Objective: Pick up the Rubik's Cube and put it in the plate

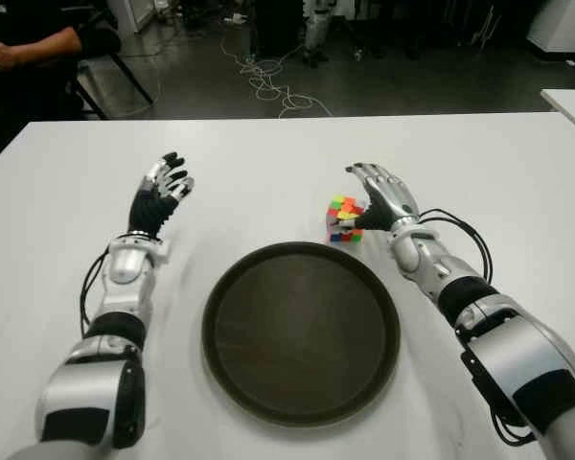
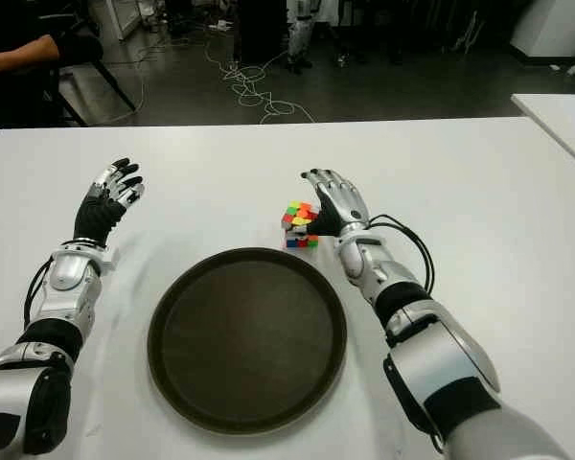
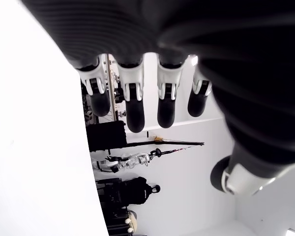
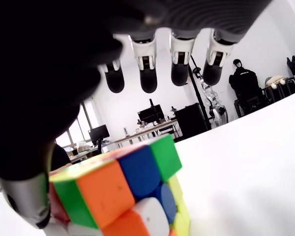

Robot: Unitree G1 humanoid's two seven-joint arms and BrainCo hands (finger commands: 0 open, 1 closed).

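The Rubik's Cube (image 1: 344, 219) stands on the white table (image 1: 268, 158) just beyond the far right rim of the round dark plate (image 1: 302, 335). My right hand (image 1: 379, 192) is right beside the cube on its right, palm toward it, fingers stretched out above and past it. In the right wrist view the cube (image 4: 123, 191) fills the space under the palm while the fingertips (image 4: 148, 73) stay straight and off it. My left hand (image 1: 161, 192) shows to the left of the plate, open, with its fingers (image 3: 132, 105) spread and nothing in them.
A person's arm (image 1: 29, 48) shows at the far left beyond the table. Cables (image 1: 268, 81) lie on the floor past the far edge. Another white table (image 1: 570, 101) stands at the right.
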